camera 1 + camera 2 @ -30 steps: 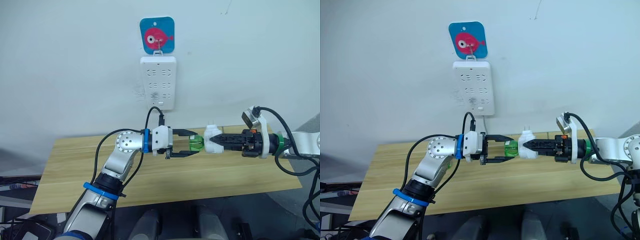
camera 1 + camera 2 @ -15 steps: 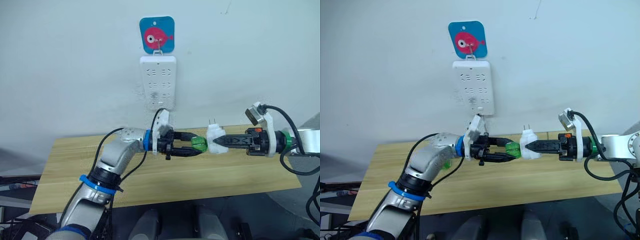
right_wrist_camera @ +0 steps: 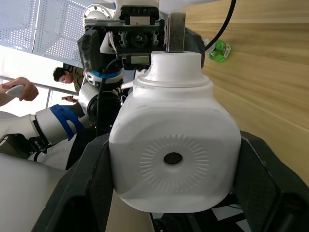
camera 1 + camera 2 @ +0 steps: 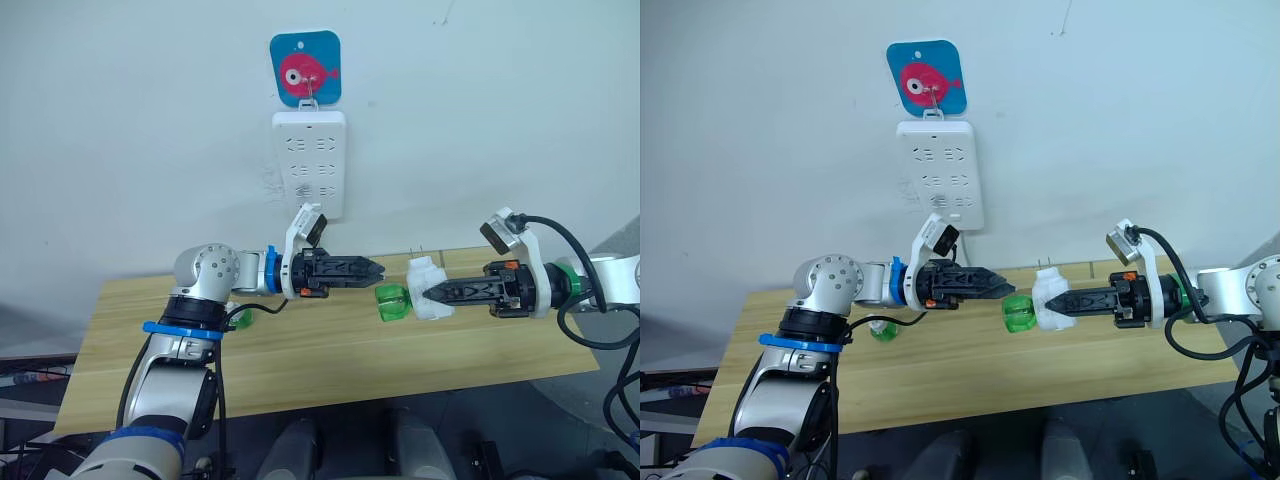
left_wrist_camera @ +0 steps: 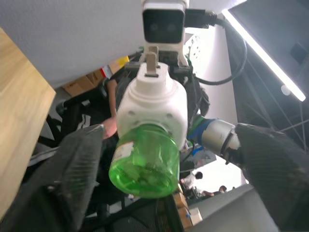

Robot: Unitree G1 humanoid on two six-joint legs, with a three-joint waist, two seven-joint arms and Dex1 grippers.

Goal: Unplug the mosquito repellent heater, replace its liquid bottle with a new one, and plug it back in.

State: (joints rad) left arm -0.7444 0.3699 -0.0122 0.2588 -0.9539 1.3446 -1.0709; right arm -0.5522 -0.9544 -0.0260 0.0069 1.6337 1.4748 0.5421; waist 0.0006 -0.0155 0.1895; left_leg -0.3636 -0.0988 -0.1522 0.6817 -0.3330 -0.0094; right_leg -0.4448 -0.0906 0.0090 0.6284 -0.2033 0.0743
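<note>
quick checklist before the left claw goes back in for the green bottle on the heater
1. Right claw clamped on the mosquito repellent heater: ok.
2. Heater unplugged from the power strip, held above the table: ok.
3. Green bottle on the heater, pointing at the left claw: ok, though whether its thread is loosened: cannot tell.
4. Left claw around the bottle: not ok; it is empty, drawn back and a little higher than the bottle.
5. Left claw wide enough for the bottle: ok in the left wrist view.
6. Second green bottle on the table behind the left arm: ok.
</note>
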